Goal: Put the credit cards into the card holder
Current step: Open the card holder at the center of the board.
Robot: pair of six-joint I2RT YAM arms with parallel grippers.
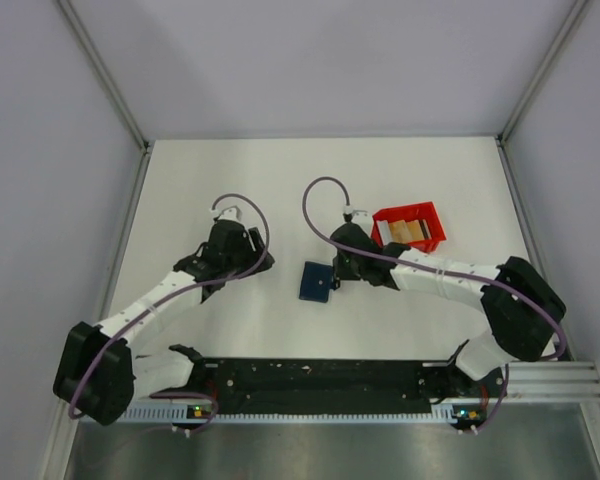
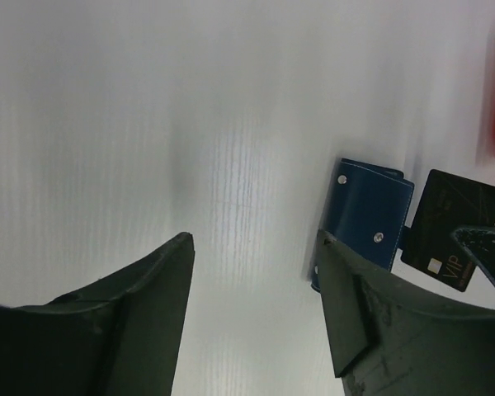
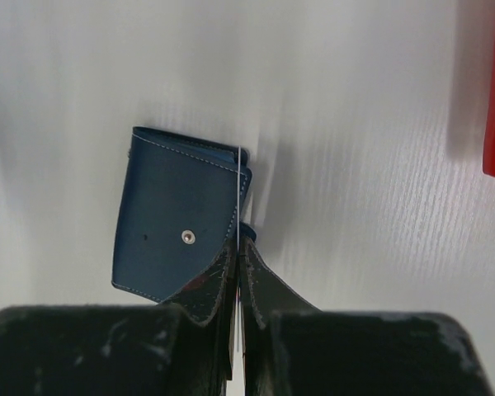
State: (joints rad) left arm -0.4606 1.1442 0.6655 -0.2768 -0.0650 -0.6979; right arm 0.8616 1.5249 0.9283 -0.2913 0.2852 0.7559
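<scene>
Insertion step: right gripper (image 3: 238, 247) clenched on black VIP card (image 2: 452, 223) (edge-on), at card holder (image 3: 177, 223) right edge; left gripper (image 2: 254, 239) spread, empty. Next likely needs aligning card with a pocket.

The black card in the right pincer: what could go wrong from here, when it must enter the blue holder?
1. The card holder lies loose on the table. The left pincer hovers open, apart from it, so a push from the card may slide it away.
2. The right pincer grips the black card by one end only, so it may twist or slip on contact.
</scene>
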